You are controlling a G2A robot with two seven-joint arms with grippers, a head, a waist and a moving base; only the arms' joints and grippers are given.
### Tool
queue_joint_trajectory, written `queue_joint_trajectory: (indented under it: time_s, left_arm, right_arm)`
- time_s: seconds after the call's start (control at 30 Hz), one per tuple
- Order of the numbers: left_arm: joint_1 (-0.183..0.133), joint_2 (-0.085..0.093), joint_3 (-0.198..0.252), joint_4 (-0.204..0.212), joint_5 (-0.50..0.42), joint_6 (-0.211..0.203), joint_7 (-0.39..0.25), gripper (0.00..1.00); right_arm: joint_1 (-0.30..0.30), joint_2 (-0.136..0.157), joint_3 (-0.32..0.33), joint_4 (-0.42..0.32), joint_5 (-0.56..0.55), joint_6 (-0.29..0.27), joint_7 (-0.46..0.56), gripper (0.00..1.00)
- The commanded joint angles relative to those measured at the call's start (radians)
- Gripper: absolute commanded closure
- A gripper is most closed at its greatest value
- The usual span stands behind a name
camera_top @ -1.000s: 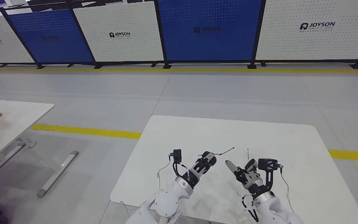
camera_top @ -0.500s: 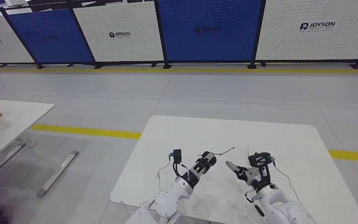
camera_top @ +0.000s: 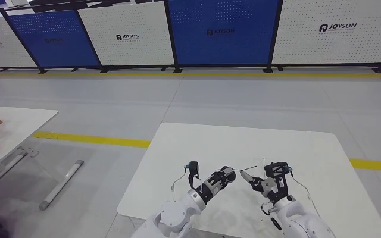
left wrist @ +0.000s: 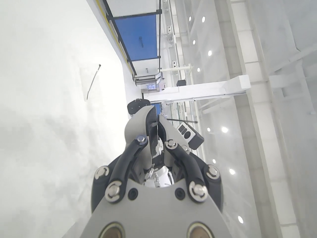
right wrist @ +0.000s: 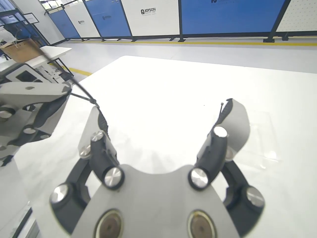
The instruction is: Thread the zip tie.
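Observation:
My left gripper (camera_top: pixel 226 174) is shut on a thin black zip tie (camera_top: pixel 244 170) and holds it just above the white table (camera_top: pixel 238 137). The tie points toward my right gripper (camera_top: pixel 255 178). In the right wrist view the tie (right wrist: pixel 81 92) runs from the left gripper (right wrist: pixel 65 90) to the tip of one finger (right wrist: pixel 95 115) of the open right gripper (right wrist: pixel 163 107), and it touches or nearly touches that tip. The left wrist view shows the left gripper (left wrist: pixel 154 122) with its fingers pressed together. A second black zip tie (right wrist: pixel 221 107) (left wrist: pixel 93 80) lies flat on the table beyond the right gripper.
A clear plastic sheet (right wrist: pixel 262 134) lies on the table under and beside the second tie. The table's front-left edge (camera_top: pixel 128 202) is close to the left arm. Another white table (camera_top: pixel 24 119) stands far left, and blue and white panels (camera_top: pixel 223 33) line the back.
The left gripper has moved right with the zip tie, bringing its free end up to the right gripper. The right wrist turned slightly earlier and has since held still.

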Motion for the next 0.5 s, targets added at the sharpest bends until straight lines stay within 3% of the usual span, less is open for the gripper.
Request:
queue_joint_trajectory:
  time_s: [0.0,0.13,0.33,0.4,0.47]
  left_arm:
    - [0.0,0.0,0.0,0.0,0.002,-0.001,0.004,1.0]
    - [0.0,0.0,0.0,0.0,0.002,-0.001,0.004,1.0]
    - [0.0,0.0,0.0,0.0,0.002,-0.001,0.004,1.0]
    - [0.0,0.0,0.0,0.0,0.002,-0.001,0.004,1.0]
    - [0.0,0.0,0.0,0.0,0.002,-0.001,0.004,1.0]
  right_arm:
    - [0.0,0.0,0.0,0.0,0.0,0.0,0.0,0.0]
    - [0.0,0.0,0.0,0.0,0.0,0.0,0.0,0.0]
    - [-0.003,0.009,-0.006,0.028,-0.136,-0.016,-0.007,0.0]
    - [0.0,0.011,-0.004,0.04,-0.152,-0.036,-0.007,0.0]
    - [0.006,0.014,-0.007,0.048,-0.155,-0.092,-0.016,0.0]
